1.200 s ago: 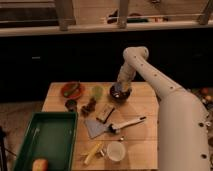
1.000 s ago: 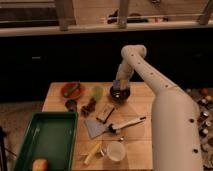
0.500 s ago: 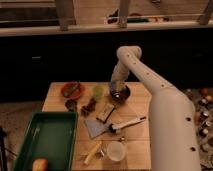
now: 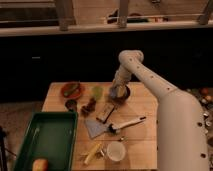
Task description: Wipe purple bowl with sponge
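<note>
The purple bowl point(image 4: 123, 94) stands at the back of the wooden table, right of centre, dark with a glossy rim. My gripper point(image 4: 117, 90) reaches down into it from above, at its left side. A small pale yellowish pad, the sponge point(image 4: 115, 92), shows dimly at the gripper's tip, against the bowl's inside. The gripper is shut on the sponge. The arm's forearm hides part of the bowl's far rim.
An orange plate point(image 4: 71, 89), a small dark cup point(image 4: 71, 104) and a green cup point(image 4: 97, 91) stand left of the bowl. A tan-and-dark block point(image 4: 106, 112), a grey spatula point(image 4: 95, 127), a white-handled brush point(image 4: 126, 123) and a white cup point(image 4: 115, 150) lie nearer. A green tray point(image 4: 30, 145) is front left.
The gripper has shifted slightly left inside the bowl, and the arm's wrist has swung with it. The bowl and other things have stayed in place.
</note>
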